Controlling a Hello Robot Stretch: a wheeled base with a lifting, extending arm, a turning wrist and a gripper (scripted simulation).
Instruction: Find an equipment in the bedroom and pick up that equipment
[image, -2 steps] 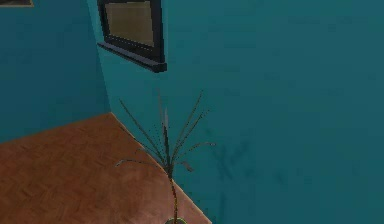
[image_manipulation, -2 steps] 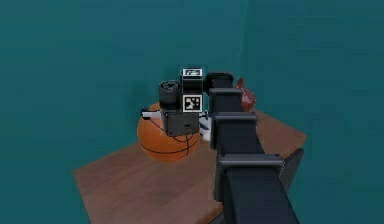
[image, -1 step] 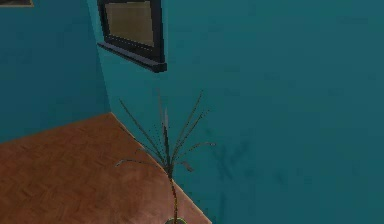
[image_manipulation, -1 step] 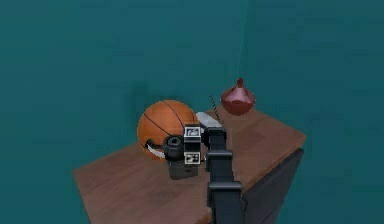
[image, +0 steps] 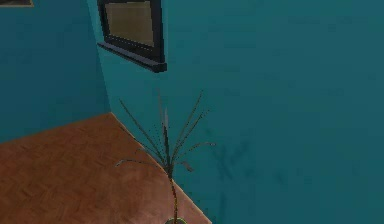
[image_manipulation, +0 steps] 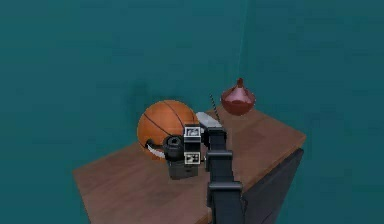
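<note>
The search is looking complete: the basketball is sitting on the counter, at 11 o'clock from the hand. You cannot tell whether the hand is gripping anything. You are not yet lifting it clear.

This looks like a lived-in room of a home. Teal painted walls meet a reddish wooden floor, with a dark-framed window set high and a spindly potted plant by the wall. In the arm side view a brown wooden desk stands against the teal wall, carrying a basketball and a red round-bellied vase.
</note>
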